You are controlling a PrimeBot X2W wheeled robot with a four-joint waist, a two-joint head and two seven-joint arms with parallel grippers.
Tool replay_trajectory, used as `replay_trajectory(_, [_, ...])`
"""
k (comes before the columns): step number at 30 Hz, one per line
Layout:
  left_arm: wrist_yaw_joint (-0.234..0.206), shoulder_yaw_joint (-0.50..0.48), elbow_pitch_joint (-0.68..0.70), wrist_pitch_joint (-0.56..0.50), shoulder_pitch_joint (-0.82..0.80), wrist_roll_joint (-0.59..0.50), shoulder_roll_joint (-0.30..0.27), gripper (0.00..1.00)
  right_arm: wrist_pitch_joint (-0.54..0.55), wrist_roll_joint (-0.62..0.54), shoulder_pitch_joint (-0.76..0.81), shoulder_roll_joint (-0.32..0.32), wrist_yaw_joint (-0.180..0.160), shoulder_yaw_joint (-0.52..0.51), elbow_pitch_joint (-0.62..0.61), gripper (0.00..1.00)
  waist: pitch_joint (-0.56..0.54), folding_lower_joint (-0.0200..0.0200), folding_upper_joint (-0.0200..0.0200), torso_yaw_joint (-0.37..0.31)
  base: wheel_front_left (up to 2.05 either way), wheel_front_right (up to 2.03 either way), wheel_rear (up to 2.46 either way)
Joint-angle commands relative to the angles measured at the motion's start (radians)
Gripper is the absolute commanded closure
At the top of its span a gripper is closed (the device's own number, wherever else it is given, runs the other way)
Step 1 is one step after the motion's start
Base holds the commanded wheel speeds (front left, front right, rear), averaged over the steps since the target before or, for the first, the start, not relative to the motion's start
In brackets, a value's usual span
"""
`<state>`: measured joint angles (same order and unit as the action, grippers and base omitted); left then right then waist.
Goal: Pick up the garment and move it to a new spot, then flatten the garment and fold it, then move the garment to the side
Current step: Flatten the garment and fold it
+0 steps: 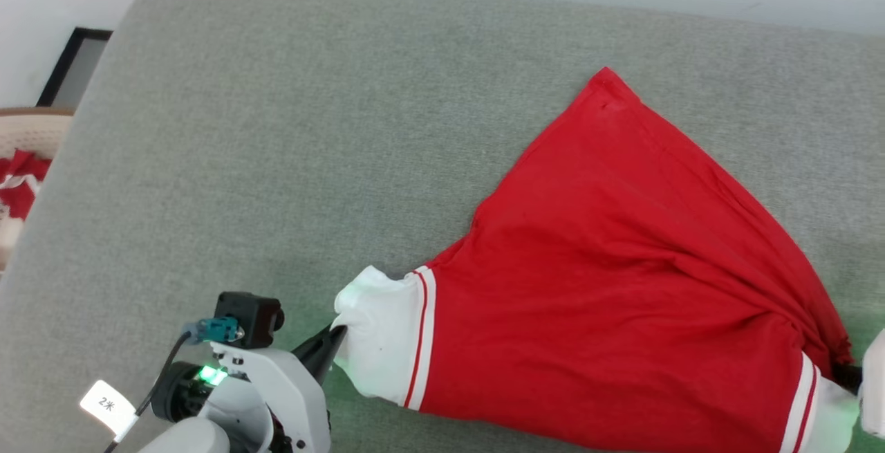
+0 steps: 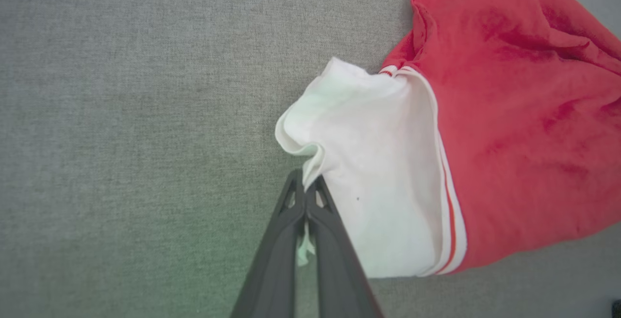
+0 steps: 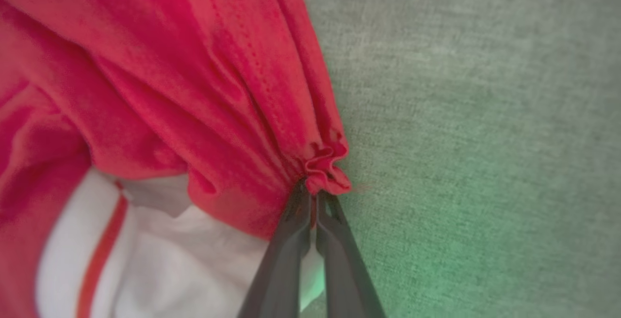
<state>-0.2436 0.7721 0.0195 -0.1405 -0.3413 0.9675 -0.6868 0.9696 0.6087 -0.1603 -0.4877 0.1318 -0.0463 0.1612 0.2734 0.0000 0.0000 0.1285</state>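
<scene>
Grey cushion (image 1: 276, 128) fabric is filling most of what I am seeing, with a pale wall running behind its far edge and a beige basket (image 1: 28, 131) sitting off its left end. On the cushion's right half, close to its near edge, the garment (image 1: 622, 266) is lying red side up with no print showing. The left gripper (image 2: 305, 189) is pressing its fingers together on the rim of one white sleeve (image 2: 368, 162). The right gripper (image 3: 313, 194) is pinching a gathered bunch of red cloth (image 3: 325, 162) beside the other sleeve. So the shirt is stretching between my two arms along the cushion's near edge, its body fanning away toward the far edge and narrowing to a point there. I am reading this as the carrying or spreading stage. Most of the bare room is opening toward the cushion's left end, on the left arm's side. I am judging that any shift should go that way, with both arms travelling together so the held edge does not sag.
</scene>
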Motion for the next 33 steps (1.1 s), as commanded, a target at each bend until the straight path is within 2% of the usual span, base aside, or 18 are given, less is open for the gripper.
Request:
replay_trajectory(1, [-0.003, -0.002, -0.004, 0.001, 0.005, 0.002, 0.0, 1.0, 0.035, -0.029, 0.114, 0.05, -0.002, 0.038, 0.08, 1.0, 0.0, 0.0, 0.0, -0.006, 0.0, 0.0, 0.0])
replay_trajectory(5, [0.003, -0.006, -0.017, 0.004, -0.001, 0.008, 0.002, 1.0, -0.018, -0.115, 0.091, 0.129, -0.003, -0.021, 0.148, 1.0, -0.004, 0.0, 0.0, -0.013, 0.0, 0.0, 0.0])
replay_trajectory(7, [0.005, -0.006, -0.023, 0.005, -0.001, 0.009, 0.001, 1.0, -0.029, -0.139, 0.079, 0.151, -0.004, -0.032, 0.161, 0.0, -0.009, 0.0, 0.0, -0.016, 0.0, 0.0, 0.0])
replay_trajectory(12, [-0.005, -0.012, -0.026, 0.011, 0.013, 0.015, -0.004, 1.0, 0.016, -0.133, 0.05, 0.158, -0.004, -0.066, 0.102, 0.0, -0.019, 0.0, 0.0, -0.027, 0.0, 0.0, 0.0])
replay_trajectory(17, [-0.014, -0.019, -0.012, 0.016, 0.022, 0.02, -0.01, 1.0, 0.067, -0.118, 0.034, 0.127, -0.004, -0.112, -0.067, 0.0, -0.023, 0.0, 0.0, -0.032, 0.0, 0.0, 0.0])
replay_trajectory(23, [-0.016, -0.014, 0.007, 0.013, 0.02, 0.017, -0.008, 1.0, 0.091, -0.116, -0.029, 0.136, -0.002, -0.161, -0.275, 0.0, -0.016, 0.0, 0.0, -0.015, 0.0, 0.0, 0.0])
replay_trajectory(28, [-0.005, -0.001, 0.013, 0.006, -0.003, 0.006, 0.008, 1.0, -0.001, -0.129, -0.143, 0.126, -0.002, -0.1, -0.336, 0.0, 0.002, 0.0, 0.0, 0.02, 0.0, 0.0, 0.0])
replay_trajectory(33, [0.016, 0.014, 0.004, 0.002, -0.034, -0.005, 0.032, 1.0, -0.209, -0.154, -0.304, 0.075, -0.002, 0.061, -0.223, 0.0, 0.032, 0.0, 0.0, 0.068, 0.0, 0.0, 0.0])
